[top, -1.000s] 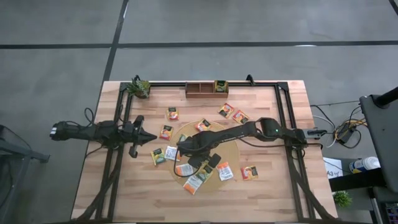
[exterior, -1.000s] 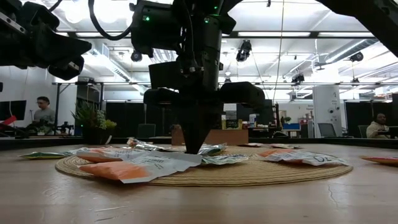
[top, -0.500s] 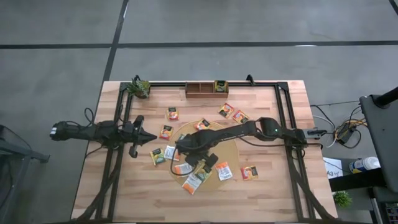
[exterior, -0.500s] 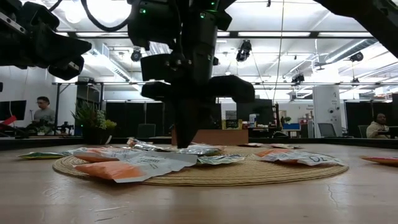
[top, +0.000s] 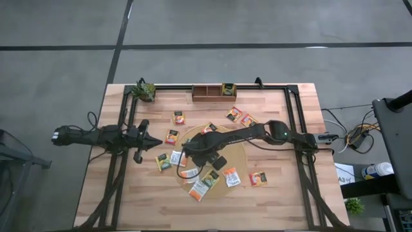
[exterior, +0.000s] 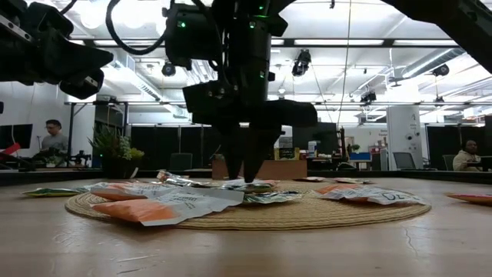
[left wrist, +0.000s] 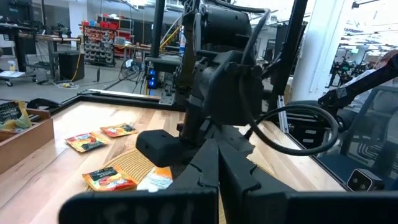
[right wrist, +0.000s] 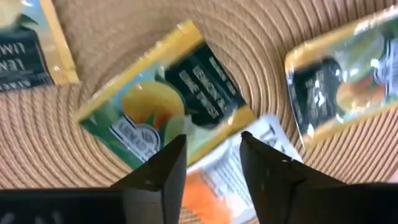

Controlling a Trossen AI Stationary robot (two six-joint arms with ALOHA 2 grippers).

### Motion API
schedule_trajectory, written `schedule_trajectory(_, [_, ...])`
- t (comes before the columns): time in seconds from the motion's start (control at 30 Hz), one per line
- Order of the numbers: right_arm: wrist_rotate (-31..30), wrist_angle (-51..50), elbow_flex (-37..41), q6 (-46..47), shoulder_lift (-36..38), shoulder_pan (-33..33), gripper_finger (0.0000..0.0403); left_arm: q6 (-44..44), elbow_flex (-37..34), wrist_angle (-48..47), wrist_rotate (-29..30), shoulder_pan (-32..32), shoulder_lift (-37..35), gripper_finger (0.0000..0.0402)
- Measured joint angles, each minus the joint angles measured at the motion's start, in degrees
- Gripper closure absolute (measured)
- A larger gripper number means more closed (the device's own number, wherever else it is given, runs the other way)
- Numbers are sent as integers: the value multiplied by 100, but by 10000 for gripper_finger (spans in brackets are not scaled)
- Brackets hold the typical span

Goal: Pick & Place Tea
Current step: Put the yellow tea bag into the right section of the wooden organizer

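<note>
The right gripper is reaching far across the table, hanging low over the left part of the round woven mat, and its two dark fingers are standing apart with a clear gap between them, holding nothing. In the right wrist view a dark green and yellow sachet is lying flat on the mat just ahead of the fingertips, with a white and orange sachet showing in the gap beneath them, partly tucked under the green one. Another green sachet is lying off to one side on the mat. From table height the fingers are pointing straight down, tips right at the little pile of tea sachets on the mat; whether they are touching a packet, I cannot tell.

The rest of the tea is scattered: several orange sachets are lying on the bare wood toward the far side, one more to the right of the mat, and a green one just off its left edge. One green sachet is sitting in the right-end compartment of the wooden tray at the far edge.

The left gripper is hovering over the left side of the table, fingers pressed together, empty
</note>
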State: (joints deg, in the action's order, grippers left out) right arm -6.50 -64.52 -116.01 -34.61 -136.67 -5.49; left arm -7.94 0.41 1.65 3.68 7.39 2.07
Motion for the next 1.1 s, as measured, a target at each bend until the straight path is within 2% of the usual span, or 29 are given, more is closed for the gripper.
schedule_trajectory(0.33, [-11,-22,-199,12,9,15,227,1,0,0,0,-1,0,402])
schedule_trajectory(1.1, [103,327,-257,-159,-118,74,243,1,1,0,-2,-1,0,402])
